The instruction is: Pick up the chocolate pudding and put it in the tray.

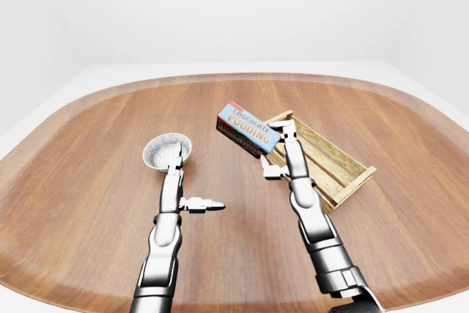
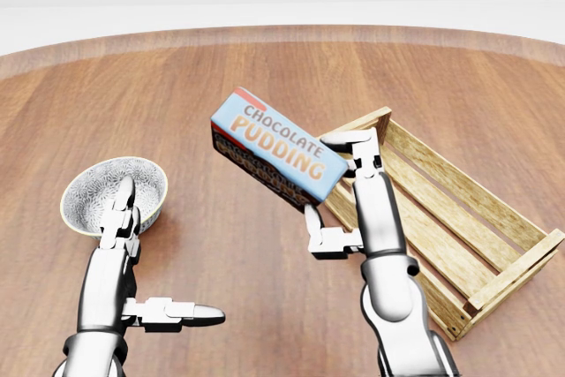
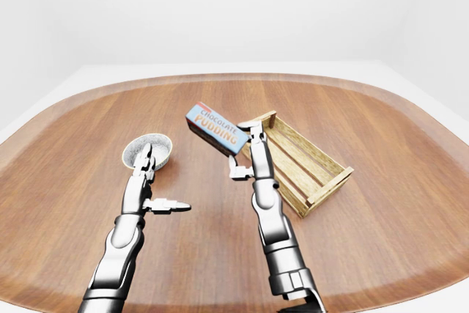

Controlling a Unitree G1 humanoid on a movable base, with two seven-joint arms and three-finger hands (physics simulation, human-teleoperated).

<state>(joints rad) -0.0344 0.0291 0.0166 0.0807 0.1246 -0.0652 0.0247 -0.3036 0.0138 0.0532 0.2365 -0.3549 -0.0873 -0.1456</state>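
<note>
Wooden table [image 2: 265,86] fills the head view, bearing a slatted tray [image 2: 441,209], the landmark here. Just left of the tray's far-left corner, the right hand [image 2: 340,192] grips the pudding [image 2: 275,152], box tilted and lifted above the table. Well left of the tray sits a bowl [image 2: 88,187]; beside it, the left hand [image 2: 141,280] is open, holding nothing.
</note>
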